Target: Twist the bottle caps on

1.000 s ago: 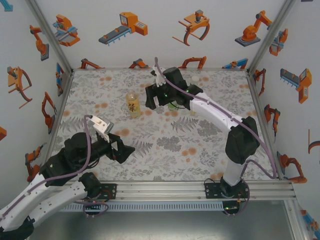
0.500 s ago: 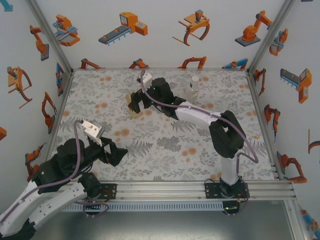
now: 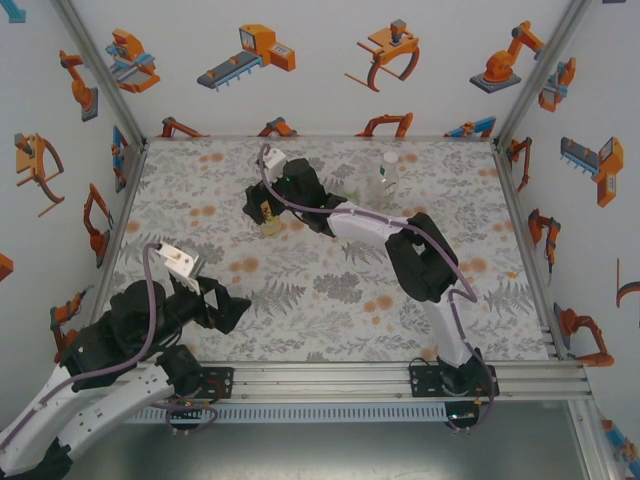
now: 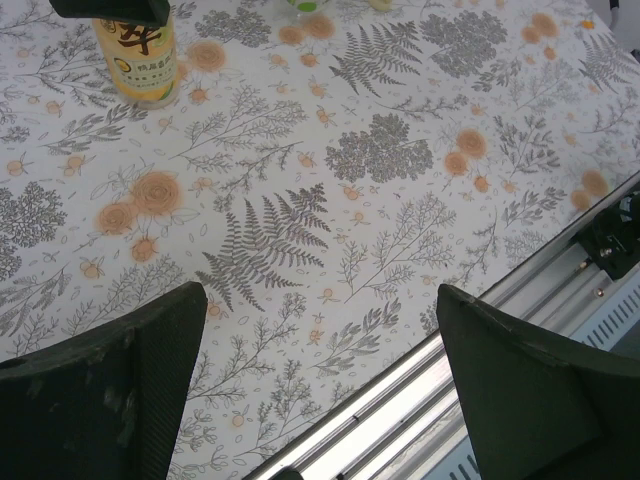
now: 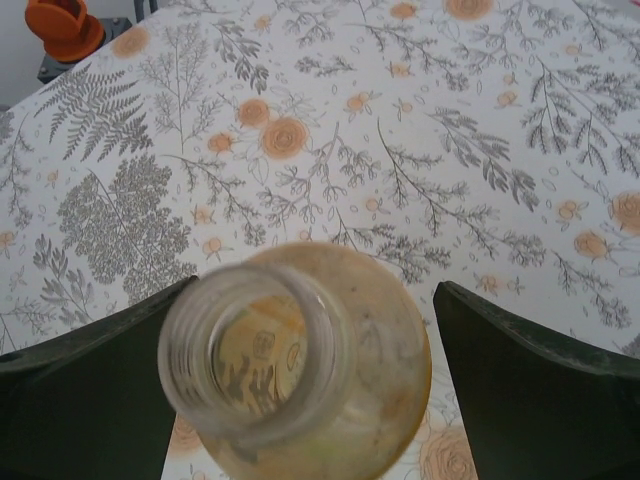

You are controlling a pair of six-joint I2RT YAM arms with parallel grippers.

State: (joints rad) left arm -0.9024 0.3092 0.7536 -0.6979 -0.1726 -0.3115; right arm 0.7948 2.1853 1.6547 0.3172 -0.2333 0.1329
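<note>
right hand [image 5: 315,290] released, astride upright uncapped amber bottle [image 5: 335,405] | worktop [image 3: 330,300] 11 o'clock | left hand [image 4: 320,295] released, empty, well apart

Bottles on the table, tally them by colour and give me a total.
Amber bottle: 1
Clear bottle: 1
Green bottle: 1
Total: 3
</note>
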